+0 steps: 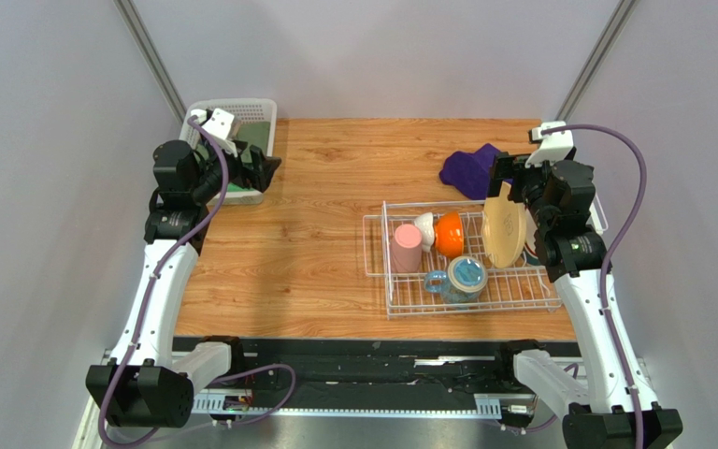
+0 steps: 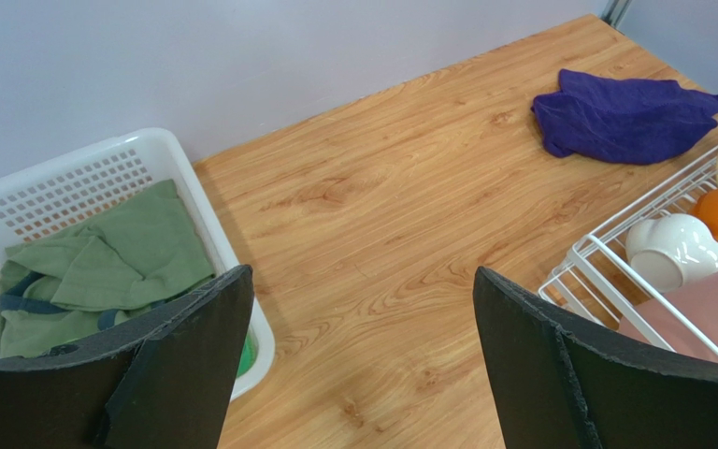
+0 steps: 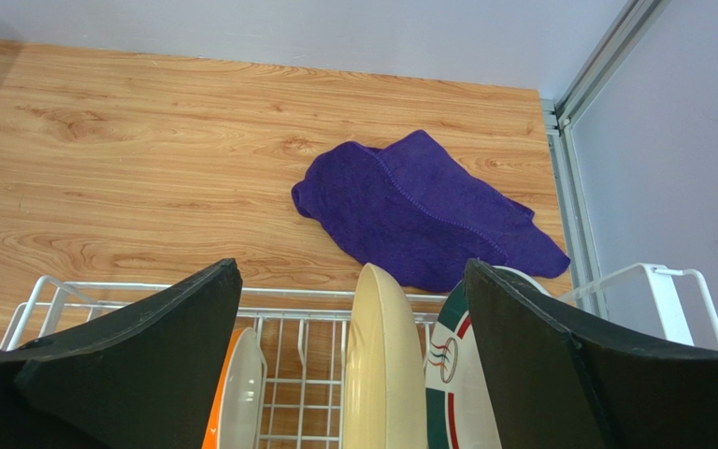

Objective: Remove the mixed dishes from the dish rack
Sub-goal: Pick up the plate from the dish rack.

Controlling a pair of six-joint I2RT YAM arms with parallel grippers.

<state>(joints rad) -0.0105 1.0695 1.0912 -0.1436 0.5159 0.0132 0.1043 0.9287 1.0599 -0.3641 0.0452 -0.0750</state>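
The white wire dish rack (image 1: 522, 282) stands right of the table's middle. It holds a pink cup (image 1: 407, 248), a small white bowl (image 1: 424, 227), an orange bowl (image 1: 449, 234), a blue mug (image 1: 466, 276) and an upright cream plate (image 1: 503, 232). My right gripper (image 1: 509, 182) is open just above the rack's far right end. In the right wrist view its jaws (image 3: 351, 267) straddle the cream plate's (image 3: 381, 365) top edge without touching it. A white plate with green and red rings (image 3: 456, 383) stands to the right of it. My left gripper (image 1: 262, 168) (image 2: 361, 281) is open and empty over bare wood.
A purple cloth (image 1: 470, 170) lies just behind the rack. A white mesh basket (image 1: 252, 110) with a green cloth (image 2: 101, 262) sits at the far left corner, beside my left gripper. Grey walls close in the table on three sides.
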